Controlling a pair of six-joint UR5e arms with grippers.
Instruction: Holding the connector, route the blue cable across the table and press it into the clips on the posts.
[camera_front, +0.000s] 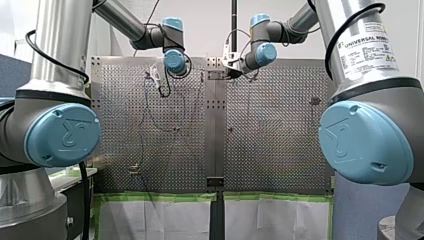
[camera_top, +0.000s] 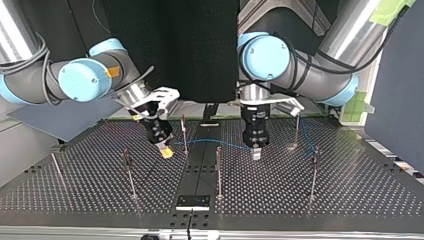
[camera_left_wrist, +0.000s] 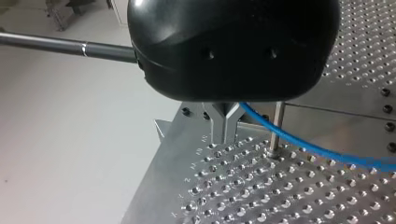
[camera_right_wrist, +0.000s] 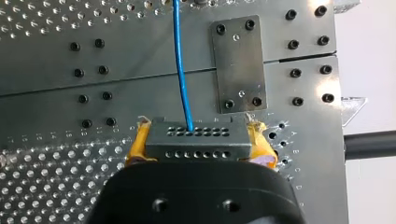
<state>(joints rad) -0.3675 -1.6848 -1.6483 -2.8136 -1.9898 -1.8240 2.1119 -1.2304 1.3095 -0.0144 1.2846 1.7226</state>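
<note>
Just beside the post (camera_left_wrist: 276, 128), my left gripper (camera_left_wrist: 224, 133) is hovering low over the tabletop (camera_left_wrist: 243, 196) with its metal fingers pressed together. The blue cable (camera_left_wrist: 317, 150) is emerging from right behind them and passing close against that post, though I cannot tell whether it is being pinched. Well apart from the post, across the tabletop's middle seam, my right gripper (camera_right_wrist: 198, 151) is pinching the grey connector (camera_right_wrist: 196, 135) between its yellow pads (camera_right_wrist: 136, 148), the cable running straight off from it. As I am judging the risks, the cable is looking a little slack, but any hard pull away from the post is threatening to twist the connector in the pads or slide it out. If the cable is riding beside the post rather than over a clip, pressing down is risking a skipped cable or a bent post.
</note>
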